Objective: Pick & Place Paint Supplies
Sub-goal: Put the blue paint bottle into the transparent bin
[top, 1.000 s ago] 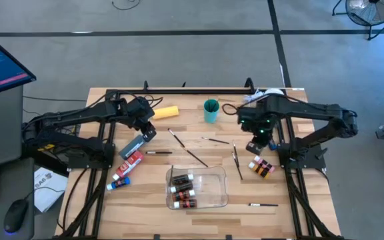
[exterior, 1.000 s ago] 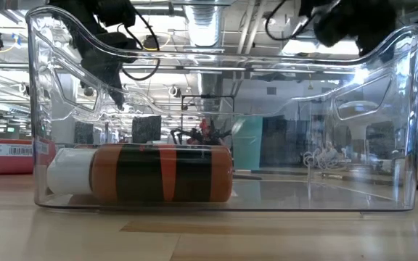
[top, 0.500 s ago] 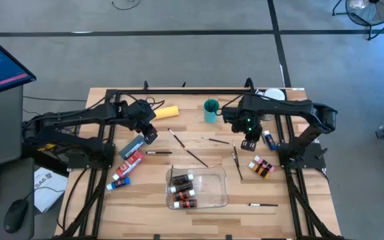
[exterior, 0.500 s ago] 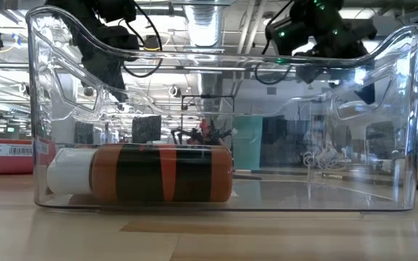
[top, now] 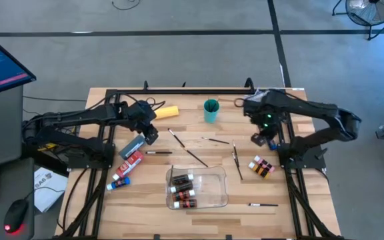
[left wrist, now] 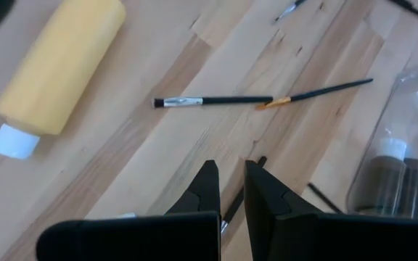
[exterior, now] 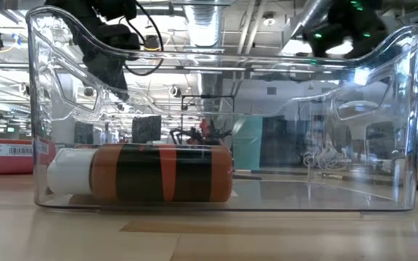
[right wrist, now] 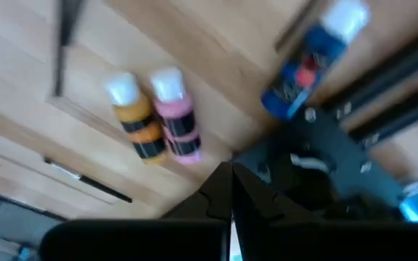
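The left arm is stretched from the bench's left edge toward its middle, and the left pincer (top: 149, 135) is held pressed together, empty, above the wood between the large yellow plastic bottle (top: 165, 112) and the grey paint tube (top: 133, 146). The right arm is folded over the right rear part of the bench, with the right pincer (top: 259, 140) also pressed together and empty, just beside the blue paint bottle with a white cap (right wrist: 312, 60). The yellow bottle is laid flat near the rear edge, its long axis slightly slanted. Thin dark-handled paint brushes (top: 197, 157) are scattered at mid-bench. Small brown paint bottles with white caps (top: 182, 190) are laid in the clear rectangular plastic tray (top: 219, 194) near the front edge.
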`<move>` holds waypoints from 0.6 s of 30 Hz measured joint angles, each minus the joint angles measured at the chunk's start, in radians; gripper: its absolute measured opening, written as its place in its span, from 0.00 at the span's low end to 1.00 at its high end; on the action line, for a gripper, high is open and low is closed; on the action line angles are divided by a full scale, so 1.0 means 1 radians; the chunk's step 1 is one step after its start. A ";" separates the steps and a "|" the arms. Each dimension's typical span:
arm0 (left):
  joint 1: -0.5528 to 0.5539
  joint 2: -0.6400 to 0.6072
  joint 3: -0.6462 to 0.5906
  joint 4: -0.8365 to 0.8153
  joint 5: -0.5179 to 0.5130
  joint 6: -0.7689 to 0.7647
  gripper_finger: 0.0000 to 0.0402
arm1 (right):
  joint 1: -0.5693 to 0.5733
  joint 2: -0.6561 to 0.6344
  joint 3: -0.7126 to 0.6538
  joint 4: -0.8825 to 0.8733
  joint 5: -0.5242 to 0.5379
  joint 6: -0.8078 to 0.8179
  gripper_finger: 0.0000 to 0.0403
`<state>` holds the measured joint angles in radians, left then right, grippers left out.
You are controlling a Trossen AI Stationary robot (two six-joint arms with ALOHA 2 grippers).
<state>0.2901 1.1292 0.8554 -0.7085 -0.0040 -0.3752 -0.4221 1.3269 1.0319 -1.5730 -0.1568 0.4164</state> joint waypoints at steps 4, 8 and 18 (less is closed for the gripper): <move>0.000 0.000 -0.001 0.041 -0.001 0.000 0.00 | -0.014 -0.048 -0.082 0.001 0.001 0.038 0.02; 0.000 0.000 -0.001 0.069 -0.005 -0.002 0.00 | -0.015 -0.045 -0.097 0.022 0.062 0.038 0.09; 0.000 0.000 -0.001 0.112 -0.004 -0.049 0.00 | -0.049 0.129 -0.101 0.134 0.177 -0.014 0.45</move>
<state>0.2901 1.1290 0.8547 -0.5964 -0.0084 -0.4239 -0.4706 1.4561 0.9306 -1.4392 0.0205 0.4026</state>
